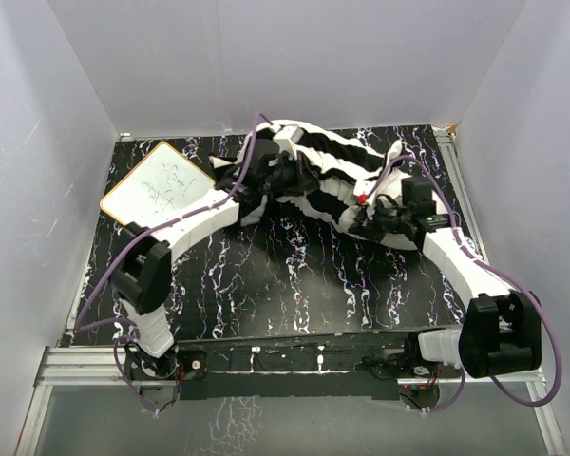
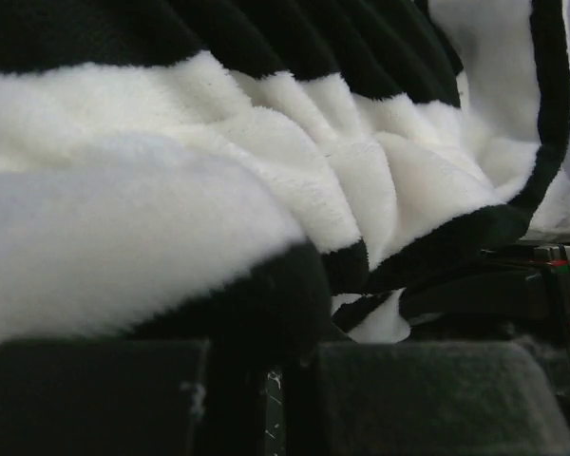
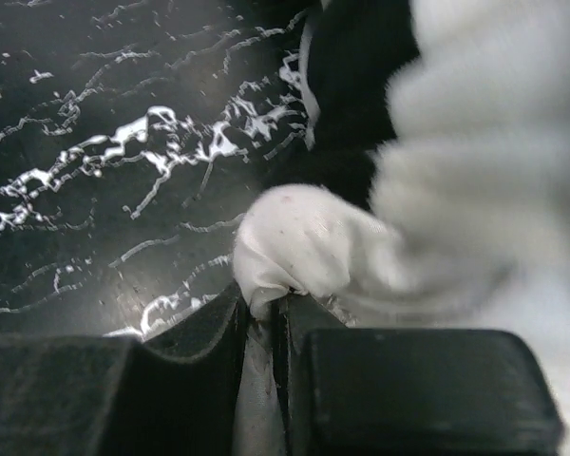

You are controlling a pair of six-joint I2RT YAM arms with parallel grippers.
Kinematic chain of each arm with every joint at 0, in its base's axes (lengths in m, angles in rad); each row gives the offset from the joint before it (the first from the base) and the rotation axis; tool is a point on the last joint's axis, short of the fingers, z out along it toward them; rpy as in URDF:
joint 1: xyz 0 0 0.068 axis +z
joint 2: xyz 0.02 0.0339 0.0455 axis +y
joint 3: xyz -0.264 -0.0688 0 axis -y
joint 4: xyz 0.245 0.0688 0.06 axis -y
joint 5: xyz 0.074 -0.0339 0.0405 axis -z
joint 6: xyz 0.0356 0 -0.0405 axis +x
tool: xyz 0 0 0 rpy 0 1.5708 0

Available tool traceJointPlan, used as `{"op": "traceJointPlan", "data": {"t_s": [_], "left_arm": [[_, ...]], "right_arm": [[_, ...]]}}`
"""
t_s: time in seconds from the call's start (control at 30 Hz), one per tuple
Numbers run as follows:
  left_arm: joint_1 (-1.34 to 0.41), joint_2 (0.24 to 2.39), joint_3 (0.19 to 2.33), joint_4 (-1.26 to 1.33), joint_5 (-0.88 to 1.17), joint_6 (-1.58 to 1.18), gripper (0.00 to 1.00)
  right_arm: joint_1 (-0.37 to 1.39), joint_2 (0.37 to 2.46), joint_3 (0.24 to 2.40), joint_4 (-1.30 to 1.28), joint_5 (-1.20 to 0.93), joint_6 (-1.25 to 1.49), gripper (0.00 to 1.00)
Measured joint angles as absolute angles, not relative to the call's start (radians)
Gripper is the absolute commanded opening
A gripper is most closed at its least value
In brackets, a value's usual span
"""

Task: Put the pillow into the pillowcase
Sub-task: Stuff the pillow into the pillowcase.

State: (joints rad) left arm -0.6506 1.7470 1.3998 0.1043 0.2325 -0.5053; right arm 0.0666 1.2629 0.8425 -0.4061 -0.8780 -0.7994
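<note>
Striped fleece of the pillowcase [image 1: 332, 166] is heaped at the counter's [image 1: 294, 275] far side, betw. both arms. Most of the pillow [image 3: 294, 247] is hidden by it. One plain white corner is pinched by the right gripper [image 3: 266, 313], prob. as an anchor. At a black stripe the left gripper [image 2: 271, 356] is clenched, prob. to tug cloth over; hold unconfirmed.

pillowcase [image 1: 337, 166]: fat black and white stripes
pillow [image 3: 294, 252]: plain white, no pattern at all
surface [image 1: 294, 275]: black with thin white veins, kinda marble-looking
whiteboard [image 1: 157, 185]: white, dark scribbles, orange-ish rim
arms [image 1: 199, 223]: white shells, black joints
cables [image 1: 255, 142]: purple
walls [image 1: 266, 57]: pale greyish white
</note>
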Motion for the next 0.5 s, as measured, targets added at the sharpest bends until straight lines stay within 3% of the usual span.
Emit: {"op": "traceJointPlan", "data": {"t_s": [0.2, 0.37, 0.5], "left_arm": [[-0.667, 1.826, 1.32, 0.221, 0.43, -0.532, 0.0], [-0.575, 1.75, 1.155, 0.266, 0.499, -0.544, 0.0], [-0.549, 1.73, 1.115, 0.277, 0.518, -0.543, 0.0]], "right_arm": [[0.2, 1.272, 0.864, -0.407, -0.779, -0.721, 0.12], [0.152, 1.256, 0.929, -0.678, -0.779, -0.889, 0.44], [0.027, 1.221, 1.071, -0.989, -0.829, -1.068, 0.56]]}}
